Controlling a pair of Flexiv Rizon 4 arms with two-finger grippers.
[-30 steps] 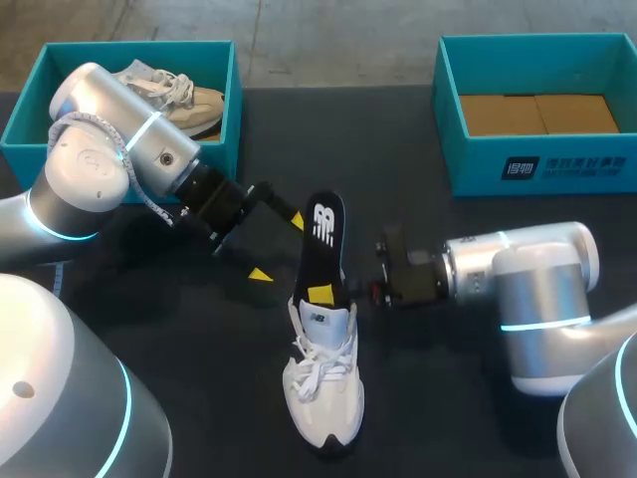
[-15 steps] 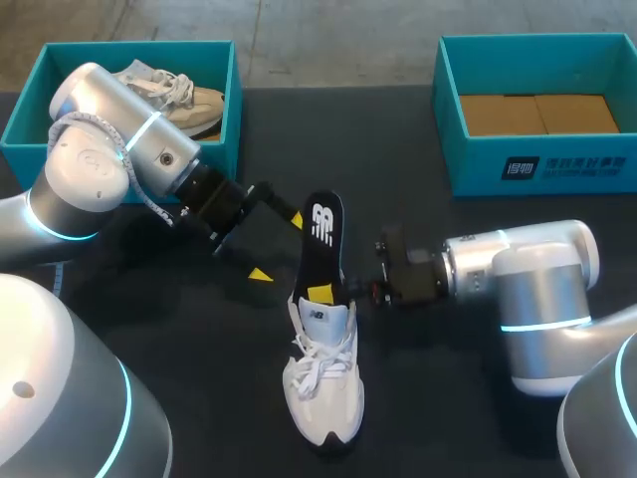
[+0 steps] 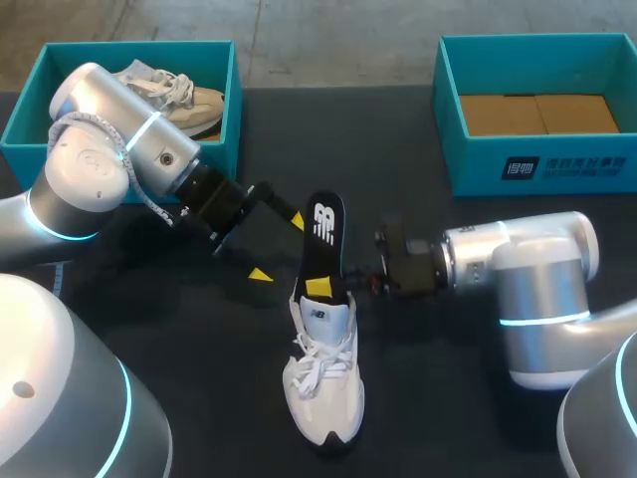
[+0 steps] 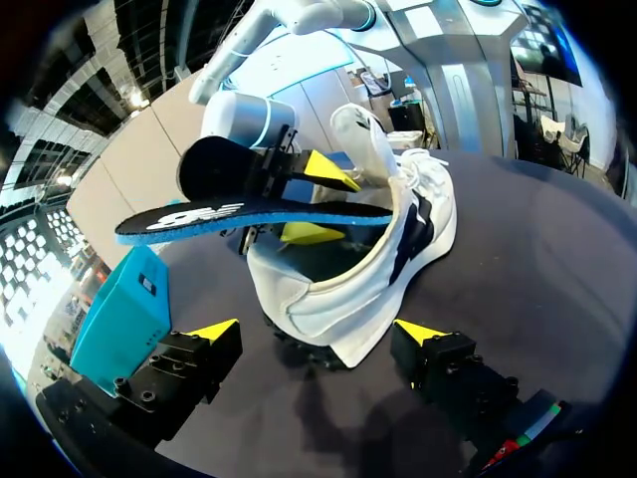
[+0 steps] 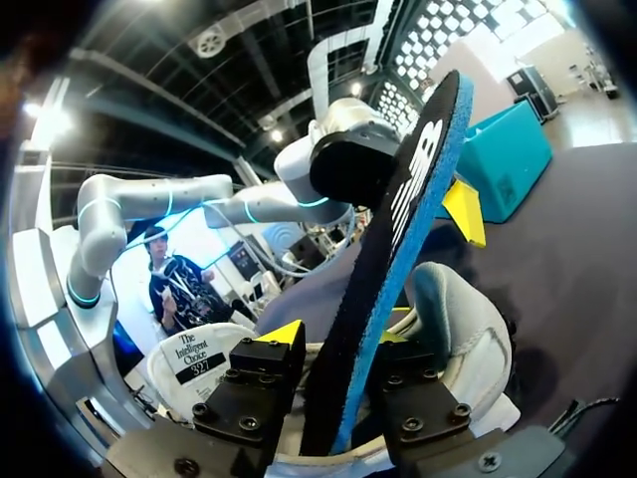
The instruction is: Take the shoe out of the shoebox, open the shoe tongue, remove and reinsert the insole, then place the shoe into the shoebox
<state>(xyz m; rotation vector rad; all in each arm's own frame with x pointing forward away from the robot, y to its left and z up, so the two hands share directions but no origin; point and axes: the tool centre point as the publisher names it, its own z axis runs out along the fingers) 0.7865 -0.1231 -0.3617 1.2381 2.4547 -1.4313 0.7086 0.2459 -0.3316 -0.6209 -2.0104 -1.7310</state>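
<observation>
Insole standing loose at the heel of the white shoe on the bench.

The white shoe (image 3: 323, 376) is laid on the dark bench (image 3: 448, 398), toe toward the robot, between the two teal shoeboxes and apart from both. The black insole (image 3: 320, 237) is loose between the part-open right jaws, as seen in the right wrist view, and is raised at a slant with its lower end at the heel opening. The left jaws are spread wide just beside the insole, with nothing gripped; the shoe's heel is seen ahead of them in the left wrist view. A beige shoe (image 3: 184, 98) is held in the left shoebox (image 3: 30, 129); a cardboard floor (image 3: 537, 113) is shown in the right shoebox (image 3: 537, 164).
</observation>
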